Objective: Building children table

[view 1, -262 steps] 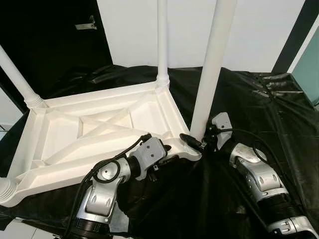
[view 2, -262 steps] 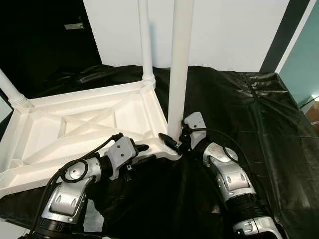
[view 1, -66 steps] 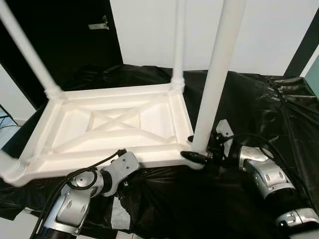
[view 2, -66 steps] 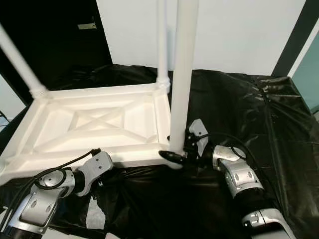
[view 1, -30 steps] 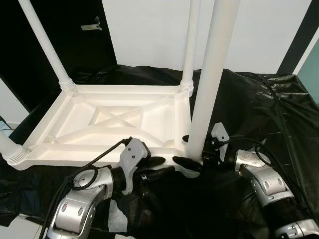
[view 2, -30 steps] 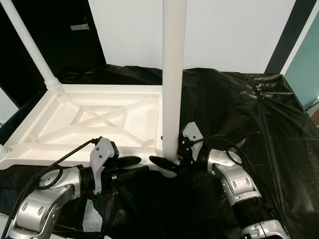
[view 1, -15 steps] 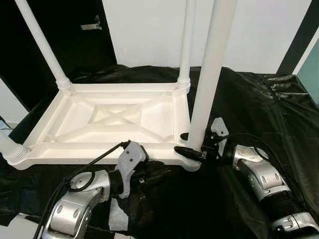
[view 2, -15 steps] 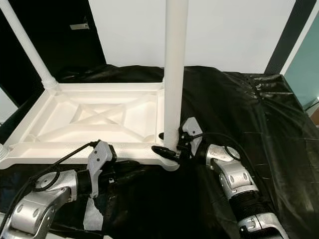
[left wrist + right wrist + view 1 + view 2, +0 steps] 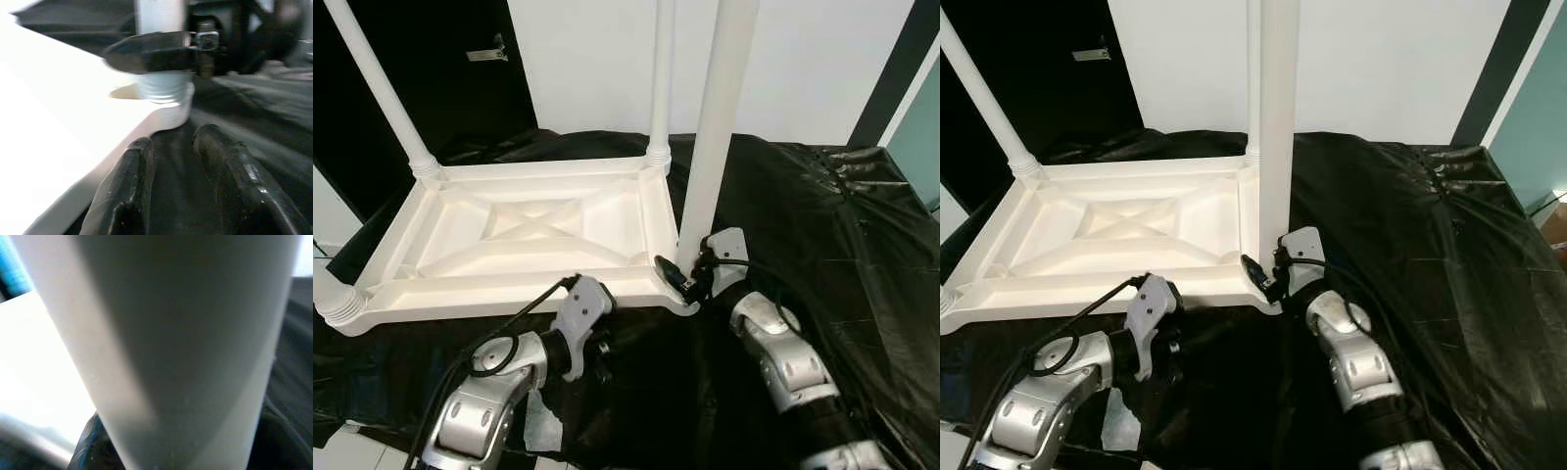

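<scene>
White plastic children's table (image 9: 519,230) lies upside down on a black sheet (image 9: 822,225), ribbed underside up, four legs pointing up. Near-right leg (image 9: 710,137) stands in its corner socket, upright, right at the table's near-right corner. Far-right leg (image 9: 661,88) behind it, far-left leg (image 9: 382,93) tilted slightly outward, near-left leg (image 9: 335,294) cut off at the frame's left edge.

Right claw (image 9: 680,276) is at the base of the near-right leg, one black finger on each side of it, clenched on the leg just above the ribbed collar. In the right wrist view the leg (image 9: 186,347) sits close up between the fingers.

Left claw (image 9: 181,176) is low, under the table's near edge, fingers a little apart with nothing between them, released, resting over the black sheet. Its wrist view looks toward the near-right corner socket (image 9: 164,93) and the right claw's finger across it.

Crumpled white scrap (image 9: 543,426) on the sheet near the left arm.
</scene>
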Tool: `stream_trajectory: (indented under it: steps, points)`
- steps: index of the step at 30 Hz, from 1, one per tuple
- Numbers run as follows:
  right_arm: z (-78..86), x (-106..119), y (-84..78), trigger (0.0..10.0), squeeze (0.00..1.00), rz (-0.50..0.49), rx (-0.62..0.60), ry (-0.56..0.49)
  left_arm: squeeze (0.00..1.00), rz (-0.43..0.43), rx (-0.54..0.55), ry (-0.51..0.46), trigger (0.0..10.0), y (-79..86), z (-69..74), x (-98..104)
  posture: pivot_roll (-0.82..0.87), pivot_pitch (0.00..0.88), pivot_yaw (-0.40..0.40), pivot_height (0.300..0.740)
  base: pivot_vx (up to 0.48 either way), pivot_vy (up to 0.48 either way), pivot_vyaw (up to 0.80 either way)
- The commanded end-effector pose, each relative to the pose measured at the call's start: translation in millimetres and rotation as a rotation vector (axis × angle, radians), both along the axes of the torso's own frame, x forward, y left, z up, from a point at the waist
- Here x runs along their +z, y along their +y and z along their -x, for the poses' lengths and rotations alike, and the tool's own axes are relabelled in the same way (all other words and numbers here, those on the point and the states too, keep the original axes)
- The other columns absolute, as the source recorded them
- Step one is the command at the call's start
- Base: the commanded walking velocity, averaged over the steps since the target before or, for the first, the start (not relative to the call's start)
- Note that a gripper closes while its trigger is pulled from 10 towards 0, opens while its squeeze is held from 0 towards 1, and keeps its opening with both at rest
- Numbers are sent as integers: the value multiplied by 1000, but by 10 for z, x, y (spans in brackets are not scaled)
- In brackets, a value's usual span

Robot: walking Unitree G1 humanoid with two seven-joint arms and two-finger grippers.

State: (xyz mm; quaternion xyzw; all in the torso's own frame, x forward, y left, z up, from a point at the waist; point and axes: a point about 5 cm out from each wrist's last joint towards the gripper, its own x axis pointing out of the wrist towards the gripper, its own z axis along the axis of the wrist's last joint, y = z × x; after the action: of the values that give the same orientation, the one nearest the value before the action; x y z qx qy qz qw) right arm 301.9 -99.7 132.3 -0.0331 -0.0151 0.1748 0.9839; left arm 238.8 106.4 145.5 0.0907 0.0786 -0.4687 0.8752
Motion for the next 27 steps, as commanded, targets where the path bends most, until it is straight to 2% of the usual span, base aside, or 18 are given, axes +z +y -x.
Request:
stream_trajectory:
  steps: [1, 4, 9, 14, 15, 16, 21, 23, 26, 27]
  points:
    - [31, -99, -62, 10000, 0, -10, -193, 50, 0, -6, 20, -30, 10000, -19, -22, 14, -12, 0, -6, 740, 0, 0, 0]
    - [99, -113, 25, 10000, 0, -65, -284, 68, 0, -14, 10, -32, 10000, -47, -16, 5, -12, 0, -7, 740, 0, 0, 0]
    - [165, -82, 121, 10000, 0, -69, -236, 45, 0, -18, 14, -60, 10000, -50, -26, 11, -26, 0, -1, 740, 0, 0, 0]
    - [179, -35, 77, 10000, 0, -70, -256, 12, 0, -29, 23, -93, 10000, -50, -44, 18, -29, 0, -1, 740, 0, 0, 0]
    - [183, -12, 50, 10000, 922, -66, -256, -5, 0, -35, 30, -109, 10000, -50, -57, 24, -32, 0, -4, 740, 0, 0, 0]
    - [186, 9, 30, 10000, 1000, -69, -250, -22, 0, -38, 35, -119, 10000, -50, -66, 28, -34, 0, -5, 740, 0, 0, 0]
    - [215, 82, -30, 10000, 1000, -82, -234, -66, 0, -40, 45, -140, 10000, -52, -82, 39, -37, 0, -8, 740, 0, 0, 0]
    - [241, 109, -178, 10000, 1000, -68, -208, -99, 0, -42, 44, -164, 10000, -61, -83, 48, -41, 0, -9, 740, 0, 0, 0]
    - [250, 109, -226, 10000, 1000, -76, -183, -96, 0, -41, 42, -169, 10000, -66, -79, 49, -38, 0, -12, 740, 0, 0, 0]
    - [259, 116, -262, 10000, 1000, -81, -142, -97, 0, -40, 40, -171, 10000, -69, -71, 49, -36, 0, -13, 740, 0, 0, 0]
